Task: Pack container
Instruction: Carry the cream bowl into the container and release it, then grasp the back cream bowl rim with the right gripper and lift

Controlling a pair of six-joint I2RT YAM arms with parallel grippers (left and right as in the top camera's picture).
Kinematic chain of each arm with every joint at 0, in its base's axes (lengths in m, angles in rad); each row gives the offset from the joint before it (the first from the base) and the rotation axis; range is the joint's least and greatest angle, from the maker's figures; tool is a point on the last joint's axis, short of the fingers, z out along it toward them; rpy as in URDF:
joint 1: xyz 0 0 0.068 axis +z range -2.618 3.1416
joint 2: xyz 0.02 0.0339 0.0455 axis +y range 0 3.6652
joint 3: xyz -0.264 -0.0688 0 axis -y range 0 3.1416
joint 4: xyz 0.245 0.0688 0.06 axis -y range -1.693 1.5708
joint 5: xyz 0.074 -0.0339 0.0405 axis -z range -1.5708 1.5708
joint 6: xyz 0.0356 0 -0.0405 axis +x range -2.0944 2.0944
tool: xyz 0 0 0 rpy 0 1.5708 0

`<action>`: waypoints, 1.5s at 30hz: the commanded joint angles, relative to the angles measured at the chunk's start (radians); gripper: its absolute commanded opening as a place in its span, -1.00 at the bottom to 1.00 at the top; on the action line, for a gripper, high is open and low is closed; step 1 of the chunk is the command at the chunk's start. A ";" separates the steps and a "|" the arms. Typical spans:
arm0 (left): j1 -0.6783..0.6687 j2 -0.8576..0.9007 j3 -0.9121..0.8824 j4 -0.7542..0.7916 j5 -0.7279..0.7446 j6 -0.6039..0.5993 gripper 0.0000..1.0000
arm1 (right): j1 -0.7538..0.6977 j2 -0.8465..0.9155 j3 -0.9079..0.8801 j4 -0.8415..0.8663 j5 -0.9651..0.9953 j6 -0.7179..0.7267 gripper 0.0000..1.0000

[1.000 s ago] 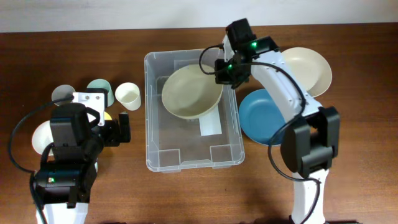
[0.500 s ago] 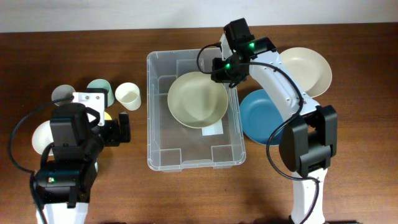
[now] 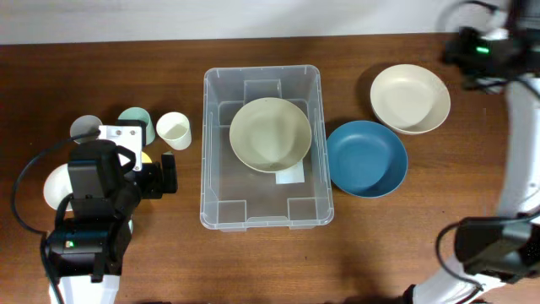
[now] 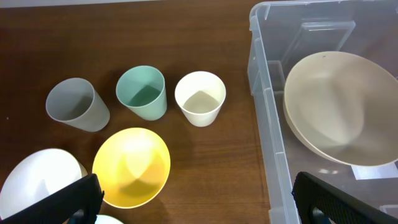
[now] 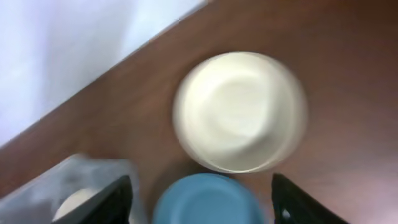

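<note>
The clear container (image 3: 215, 181) stands mid-table with a beige bowl (image 3: 270, 133) lying flat inside it over the white label (image 3: 291, 176). High at the back right corner, my right gripper (image 3: 460, 55) is open and holds nothing. In its blurred wrist view the right gripper (image 5: 205, 205) hangs above a blue bowl (image 5: 205, 200) and a cream bowl (image 5: 241, 111). My left gripper (image 3: 169, 175) stays open and bare left of the container. In the left wrist view the left gripper (image 4: 202, 208) is above bare wood beside the container's wall (image 4: 267, 93).
The blue bowl (image 3: 366, 158) and the cream bowl (image 3: 410, 99) lie right of the container. On the left stand a grey cup (image 4: 76, 104), a teal cup (image 4: 143, 92) and a cream cup (image 4: 200, 98), with a yellow bowl (image 4: 132, 167) and a white bowl (image 4: 37, 180) nearer.
My right gripper opened and let go of the beige bowl, which settled flat in the container. The right arm then swung off to the back right. The left arm has not moved.
</note>
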 commanded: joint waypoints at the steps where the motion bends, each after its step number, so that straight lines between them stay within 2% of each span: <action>1: 0.002 -0.004 0.023 0.001 -0.003 -0.006 0.99 | -0.086 0.090 -0.090 -0.007 -0.064 0.029 0.47; 8: 0.002 -0.004 0.023 0.001 -0.003 -0.006 0.99 | -0.125 0.255 -0.211 0.056 -0.084 0.002 0.49; 18: 0.002 -0.004 0.023 0.001 -0.003 -0.006 0.99 | -0.118 0.438 -0.222 0.112 -0.108 0.002 0.45; 19: 0.002 -0.004 0.023 0.001 -0.003 -0.006 0.99 | -0.118 0.449 -0.222 0.113 -0.109 0.002 0.33; 20: 0.002 -0.004 0.023 0.001 -0.002 -0.006 0.99 | -0.118 0.452 -0.222 0.115 -0.110 0.002 0.12; 21: 0.002 -0.004 0.023 0.001 -0.002 -0.006 0.99 | -0.118 0.452 -0.222 0.123 -0.109 0.002 -0.19; 25: 0.002 -0.004 0.023 0.001 -0.002 -0.006 0.99 | -0.118 0.452 -0.222 0.134 -0.109 0.002 -0.57; 26: 0.002 -0.004 0.023 0.001 -0.002 -0.006 0.99 | -0.118 0.452 -0.222 0.138 -0.109 0.002 -0.69; 27: 0.002 -0.004 0.023 0.001 -0.001 -0.006 1.00 | -0.118 0.452 -0.222 0.141 -0.109 0.002 -0.89; 32: 0.002 -0.004 0.023 0.001 0.000 -0.006 0.99 | -0.118 0.452 -0.222 0.142 -0.110 0.002 -0.92; 37: 0.002 -0.004 0.023 0.001 0.000 -0.006 0.99 | -0.126 0.431 -0.220 0.176 -0.276 -0.047 -0.92; 39: 0.002 -0.004 0.023 0.001 0.000 -0.006 1.00 | -0.126 0.405 -0.210 0.174 -0.285 -0.047 -0.92; 42: 0.002 -0.004 0.023 0.001 0.000 -0.006 0.99 | -0.124 0.340 -0.188 0.159 -0.280 -0.051 -0.92; 45: 0.002 -0.004 0.023 0.001 0.000 -0.006 0.99 | -0.102 0.198 -0.159 0.148 -0.281 -0.103 -0.92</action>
